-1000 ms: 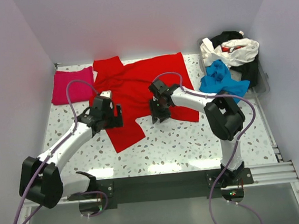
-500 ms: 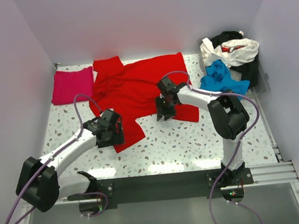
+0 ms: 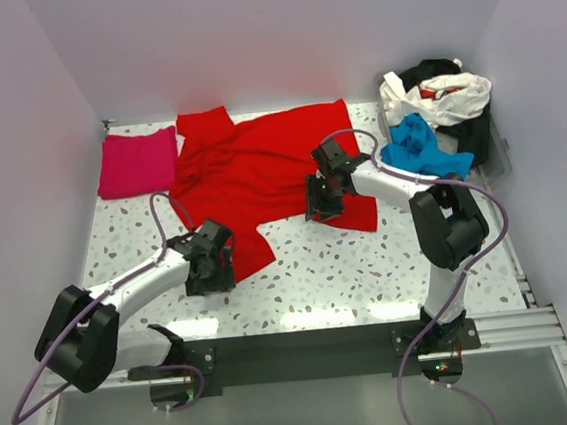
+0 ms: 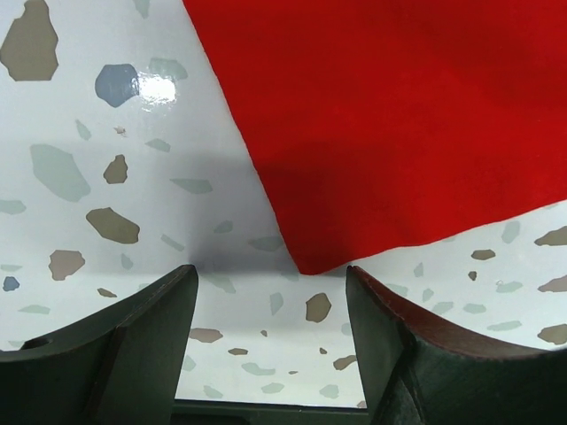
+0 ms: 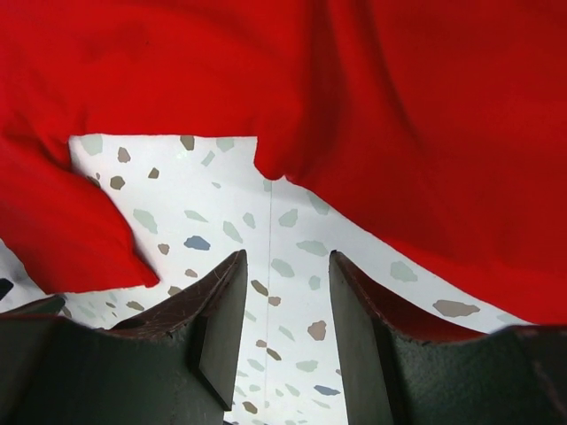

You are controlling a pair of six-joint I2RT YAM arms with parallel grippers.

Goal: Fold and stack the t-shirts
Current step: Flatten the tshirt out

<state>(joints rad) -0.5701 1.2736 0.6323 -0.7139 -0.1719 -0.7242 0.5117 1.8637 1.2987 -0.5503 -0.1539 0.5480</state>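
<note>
A large red t-shirt [image 3: 254, 170] lies spread and rumpled across the middle of the table. My left gripper [image 3: 214, 269] is open and empty, low over the table just short of the shirt's near corner [image 4: 306, 261]. My right gripper [image 3: 320, 209] is open and empty above bare table, at the red shirt's near hem [image 5: 275, 164]. A folded magenta-pink t-shirt [image 3: 138, 161] lies at the back left. A blue t-shirt [image 3: 420, 151] and white and black t-shirts [image 3: 443, 92] are heaped at the back right.
The speckled terrazzo table [image 3: 349, 266] has side walls left, right and behind. A rail [image 3: 496, 328] runs along the near edge by the arm bases. A grey bin [image 3: 499, 157] partly shows under the heap at the right.
My left gripper has drawn back toward the near edge, off the red shirt to its near corner. My right gripper has shifted right along the shirt's hem. The shirt's lower flap is unchanged.
</note>
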